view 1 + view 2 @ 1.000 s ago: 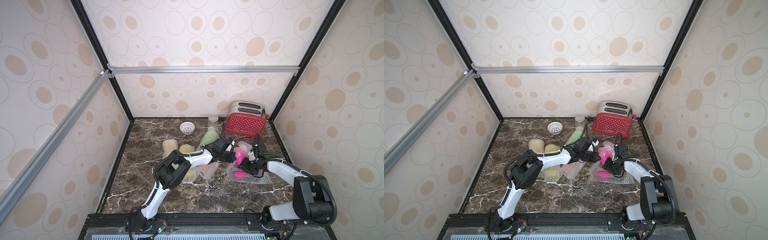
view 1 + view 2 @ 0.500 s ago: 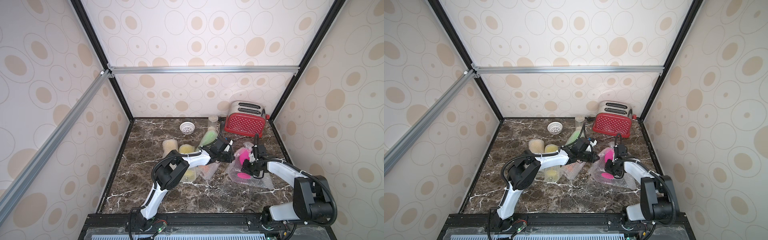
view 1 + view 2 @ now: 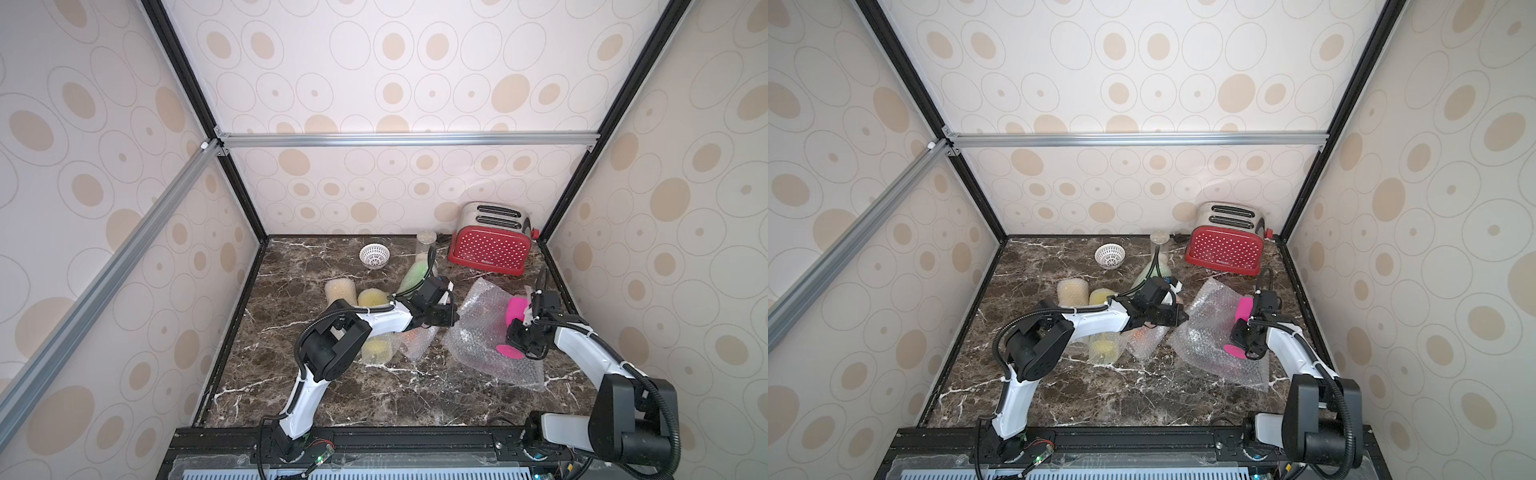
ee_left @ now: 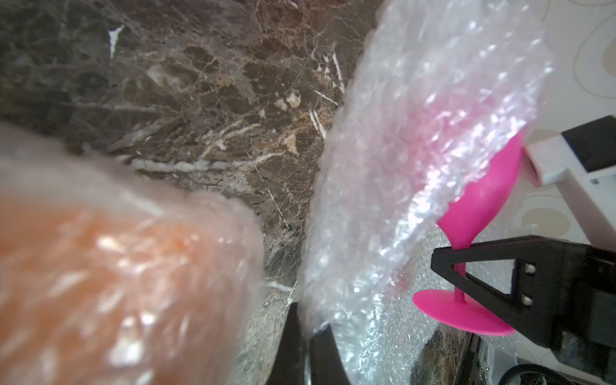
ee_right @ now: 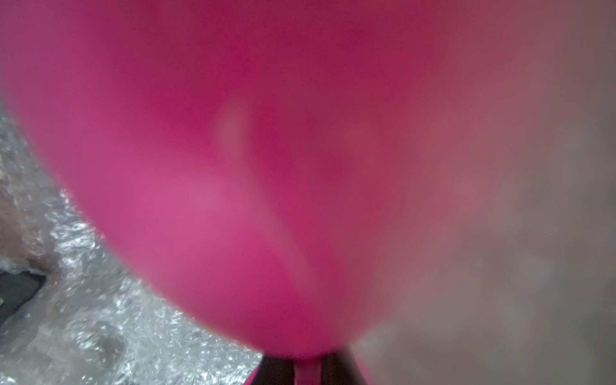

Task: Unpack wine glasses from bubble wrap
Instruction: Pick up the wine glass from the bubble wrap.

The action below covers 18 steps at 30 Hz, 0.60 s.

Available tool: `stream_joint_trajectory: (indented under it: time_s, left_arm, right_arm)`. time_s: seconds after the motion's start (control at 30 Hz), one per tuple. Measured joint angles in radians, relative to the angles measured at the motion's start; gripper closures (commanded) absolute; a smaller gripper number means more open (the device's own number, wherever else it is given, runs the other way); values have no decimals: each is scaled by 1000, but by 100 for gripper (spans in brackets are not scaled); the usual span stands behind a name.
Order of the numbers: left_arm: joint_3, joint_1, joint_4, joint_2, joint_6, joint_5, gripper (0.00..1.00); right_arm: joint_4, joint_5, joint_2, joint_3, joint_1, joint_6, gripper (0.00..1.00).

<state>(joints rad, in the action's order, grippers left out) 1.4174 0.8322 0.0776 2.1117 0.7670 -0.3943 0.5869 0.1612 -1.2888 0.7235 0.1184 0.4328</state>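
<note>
Pink goblet (image 3: 516,311) near upright, foot down; right tool (image 3: 515,333) clamps stem.

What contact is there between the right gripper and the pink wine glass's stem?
Touching. The left wrist view shows the right gripper shut on the thin stem of the pink wine glass, between bowl and foot.

Tabletop tally
I am counting one bare pink goblet (image 3: 515,309), four bubble-wrap rolls (image 3: 340,291), one opened sheet (image 3: 478,328), one red toaster (image 3: 490,251), one white lattice bowl (image 3: 374,254) and one clear jar (image 3: 424,248).
</note>
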Motion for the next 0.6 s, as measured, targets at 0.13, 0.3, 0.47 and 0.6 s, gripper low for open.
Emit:
stream_joint_trajectory:
  time_s: [0.13, 0.3, 0.47, 0.6]
  left_arm:
    - [-40, 0, 29, -23, 29, 7, 100]
    - [-90, 0, 51, -53, 62, 14, 99]
    - [-90, 17, 69, -53, 85, 10, 81]
    - [-89, 24, 69, -53, 91, -2, 68]
  right_arm:
    - [11, 5, 0, 2, 47, -16, 98]
    - [18, 24, -39, 64, 74, -21, 98]
    - [-2, 100, -55, 133, 74, -43, 97]
    - [-17, 179, -55, 166, 73, -72, 98]
